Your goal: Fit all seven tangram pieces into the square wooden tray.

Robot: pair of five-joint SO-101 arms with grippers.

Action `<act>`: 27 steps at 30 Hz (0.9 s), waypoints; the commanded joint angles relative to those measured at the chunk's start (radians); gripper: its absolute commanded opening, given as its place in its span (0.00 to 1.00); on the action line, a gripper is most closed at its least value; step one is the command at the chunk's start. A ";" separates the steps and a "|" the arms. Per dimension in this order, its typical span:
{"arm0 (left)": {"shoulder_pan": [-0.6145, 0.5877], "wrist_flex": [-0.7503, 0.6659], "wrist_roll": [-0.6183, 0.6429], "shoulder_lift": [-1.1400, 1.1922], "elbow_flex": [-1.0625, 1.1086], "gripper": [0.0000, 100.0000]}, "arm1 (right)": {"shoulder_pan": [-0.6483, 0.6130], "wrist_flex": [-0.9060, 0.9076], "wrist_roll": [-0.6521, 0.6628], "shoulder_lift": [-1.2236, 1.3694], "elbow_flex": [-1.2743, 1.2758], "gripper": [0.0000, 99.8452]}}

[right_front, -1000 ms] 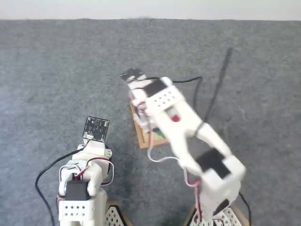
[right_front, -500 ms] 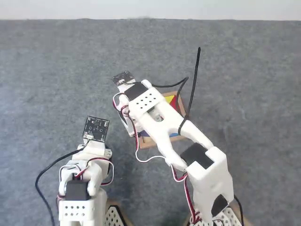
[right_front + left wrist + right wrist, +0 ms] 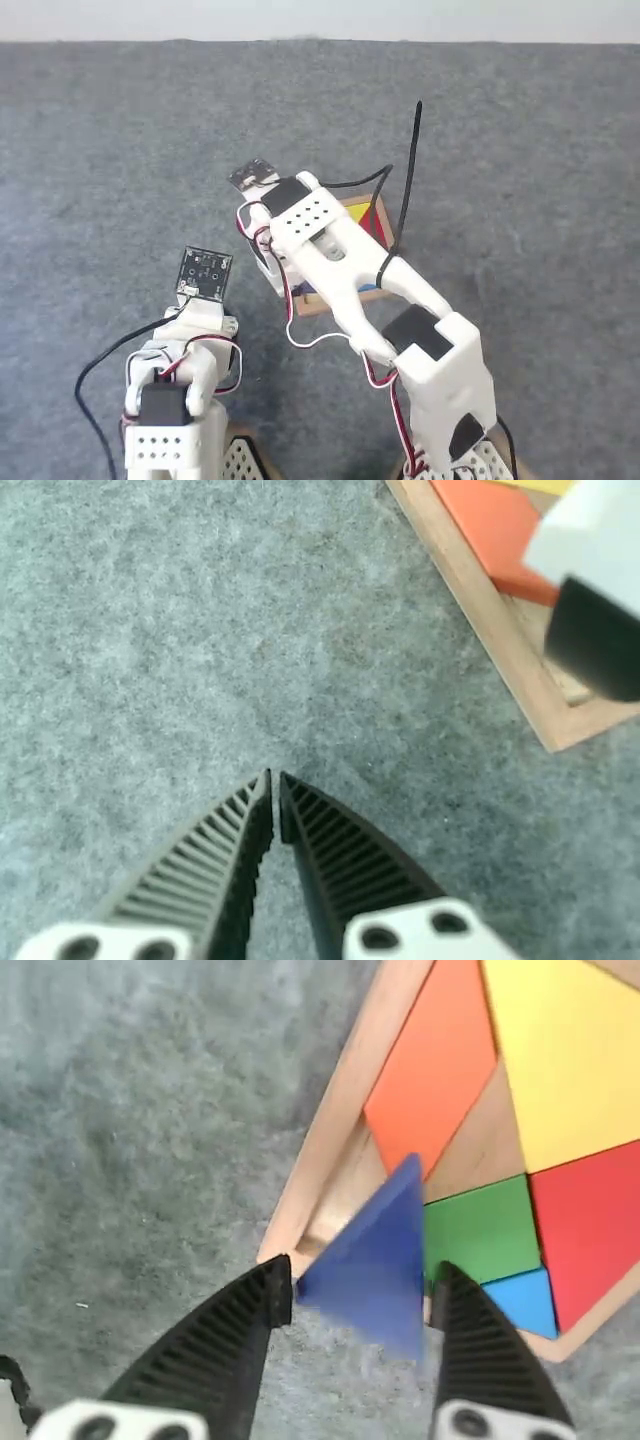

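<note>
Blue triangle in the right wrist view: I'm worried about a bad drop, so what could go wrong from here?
1. The blue triangle, held in the right gripper, hangs partly over the tray rim; released here, it might catch the rim and tip onto the carpet.
2. The bare gap beside the orange piece and green piece looks tight; a corner could ride up on them.

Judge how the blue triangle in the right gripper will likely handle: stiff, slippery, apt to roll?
The blue triangle is probably stiff: its edges look straight in the right gripper. Flat-sided, it likely won't roll. Gripped at a corner, it may pivot or slip.
</note>
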 commanded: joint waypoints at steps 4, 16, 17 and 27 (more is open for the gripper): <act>-0.003 0.005 0.009 -0.020 -0.012 0.01 | -0.002 0.016 0.061 -0.010 -0.058 0.25; -0.003 0.005 0.009 -0.020 -0.012 0.01 | 0.127 0.081 0.103 -0.260 -0.023 0.25; -0.003 0.005 0.009 -0.020 -0.012 0.01 | 0.159 0.071 0.101 -0.326 0.012 0.23; -0.003 0.005 0.009 -0.020 -0.012 0.01 | 0.360 -0.251 0.242 -0.958 0.778 0.07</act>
